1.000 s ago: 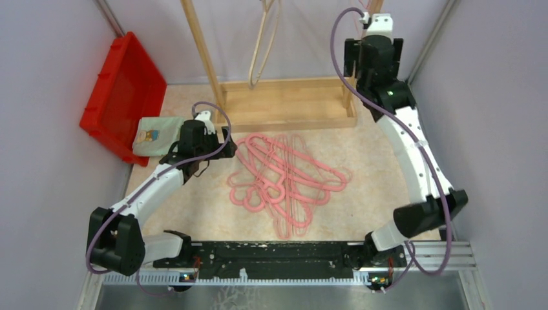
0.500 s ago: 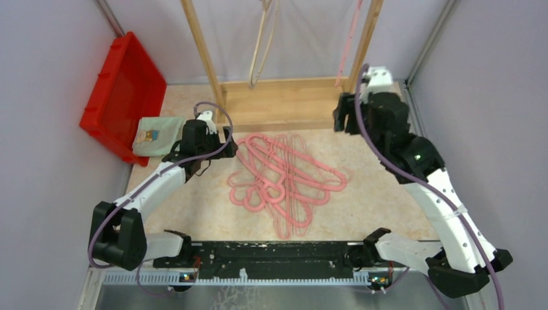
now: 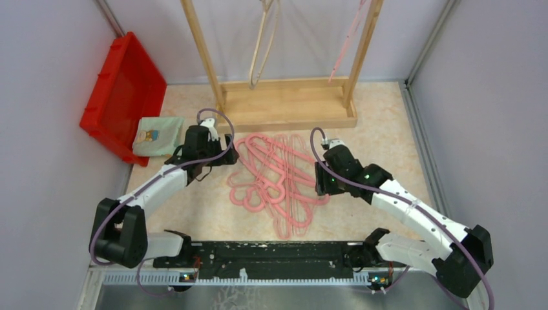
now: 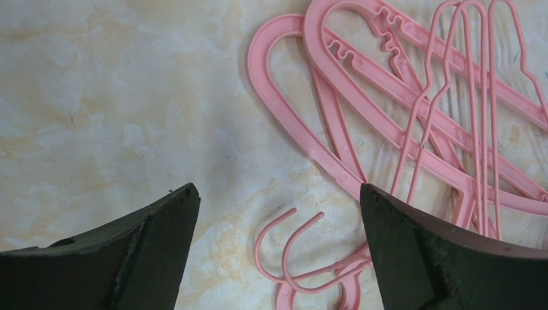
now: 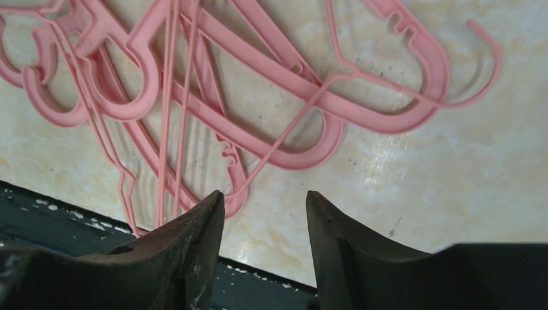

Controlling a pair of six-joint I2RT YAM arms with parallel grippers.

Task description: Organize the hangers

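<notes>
A tangled pile of pink hangers, some thick and some thin wire, lies flat on the table's middle. A beige hanger and one thin pink hanger hang on the wooden rack. My left gripper is open and empty at the pile's left edge. In the left wrist view two thin pink hooks lie on the table between its wide-open fingers. My right gripper is half open, closing and empty at the pile's right edge. In the right wrist view it hovers just off the hangers.
A red bin leans at the far left with a folded cloth beside it. The rack's base stands right behind the pile. A black rail runs along the near edge. Walls close in on both sides.
My right arm came down from the top of the rack, leaving a thin pink hanger on it, and now sits low at the pile's right edge. The left arm barely moved.
</notes>
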